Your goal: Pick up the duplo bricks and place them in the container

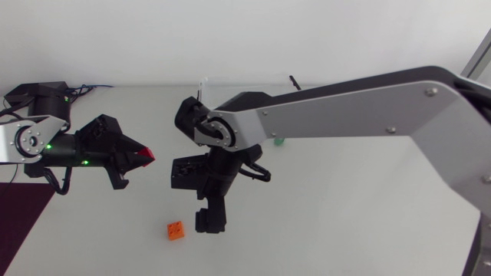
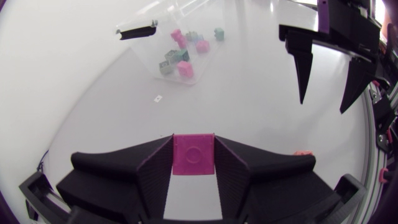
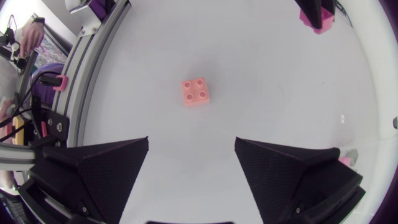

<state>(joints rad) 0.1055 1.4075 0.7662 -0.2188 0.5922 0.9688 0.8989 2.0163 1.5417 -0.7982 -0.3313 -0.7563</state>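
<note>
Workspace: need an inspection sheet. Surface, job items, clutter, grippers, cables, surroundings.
surface: plain white table.
job's things: orange brick loose on the table; pink brick in the left gripper; clear container holding several pink and teal bricks.
clutter: one small dark mark on the table.
grippers: left gripper shut on the pink brick; right gripper open, orange brick ahead of its fingers.
cables: black loop hanging under the left arm.
surroundings: a person partly in view at the left edge of the right wrist view.
</note>
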